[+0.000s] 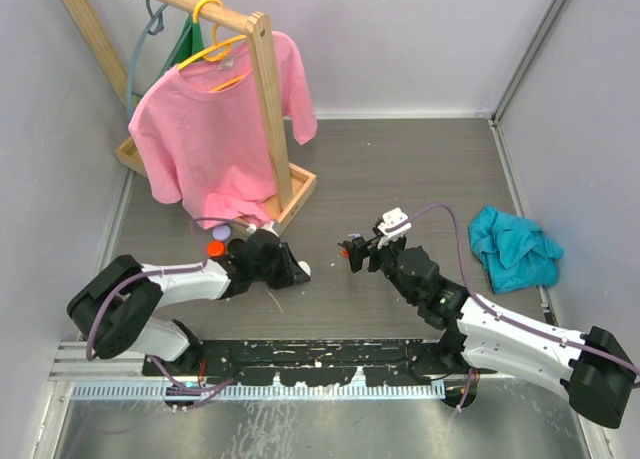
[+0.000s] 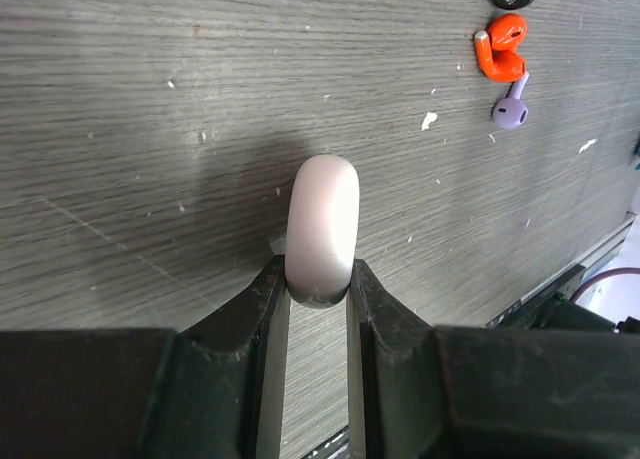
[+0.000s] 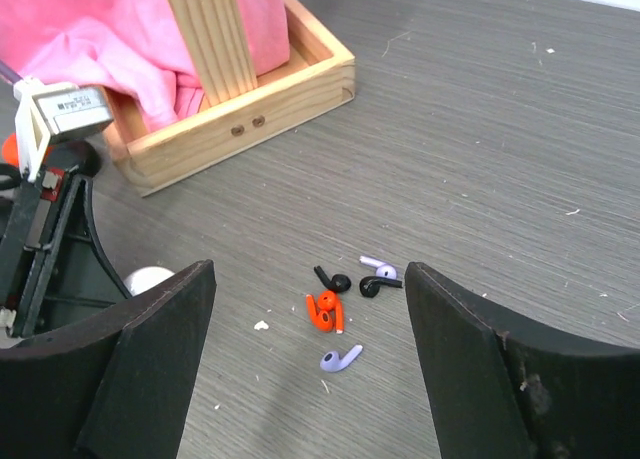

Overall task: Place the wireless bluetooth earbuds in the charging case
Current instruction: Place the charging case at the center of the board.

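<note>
- Earbuds lie loose on the desk, and we hold our right hand wide open over them.
- Our left hand pinches a white case.

Wireless bluetooth earbuds: loose cluster lying flat on the grey wood-grain worktop, none seated in a case.
- Orange-red pair: pressed together, stems on opposite sides.
- Lavender earbud: just beside the orange-red pair, on its side.
- Black earbuds: two, near each other, stems pointing apart.
- Second lavender earbud: touching one of the black ones.

Charging case: white, glossy, rounded, seen edge-on. It stands on its narrow edge, its lower end pinched between the jaws of the left gripper. No seam or lid can be made out. It sits apart from the cluster.
</note>
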Controlling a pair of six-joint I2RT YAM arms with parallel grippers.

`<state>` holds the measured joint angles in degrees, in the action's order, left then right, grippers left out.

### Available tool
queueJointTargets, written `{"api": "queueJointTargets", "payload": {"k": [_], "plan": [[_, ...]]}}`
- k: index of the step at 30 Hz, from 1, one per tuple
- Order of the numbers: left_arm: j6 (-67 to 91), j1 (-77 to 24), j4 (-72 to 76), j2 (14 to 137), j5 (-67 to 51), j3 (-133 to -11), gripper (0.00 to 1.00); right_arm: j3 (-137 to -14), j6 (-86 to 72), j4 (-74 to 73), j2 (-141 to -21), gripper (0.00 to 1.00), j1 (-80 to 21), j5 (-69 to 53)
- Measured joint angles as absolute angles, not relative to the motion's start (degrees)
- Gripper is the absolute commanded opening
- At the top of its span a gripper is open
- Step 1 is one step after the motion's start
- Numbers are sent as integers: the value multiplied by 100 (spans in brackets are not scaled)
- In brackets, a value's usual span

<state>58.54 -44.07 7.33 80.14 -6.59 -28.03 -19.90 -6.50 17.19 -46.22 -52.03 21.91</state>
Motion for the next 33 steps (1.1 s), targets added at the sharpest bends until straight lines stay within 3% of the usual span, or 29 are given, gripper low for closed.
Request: {"api": "queueJointTargets", "payload": {"k": [11,15,19,25,33], "plan": [[6587,-4915,845,8215,-523,-2882,26,-1872,-740,1966,-4580,83,-5203,2443],[6772,-5251,703,8154,-484,-2882,35,-1872,-753,1975,-4569,84,-5203,2460],[6879,-5395,388,7961,-381,-2873,52,-1872,-760,1973,-4569,84,-5203,2480],[6812,-5395,-220,7478,14,-2873,67,-1870,-770,1970,-4567,85,-5203,2530],[6552,-5113,-1719,6230,768,-2875,71,-1870,-773,1966,-4567,86,-5203,2633]]}}
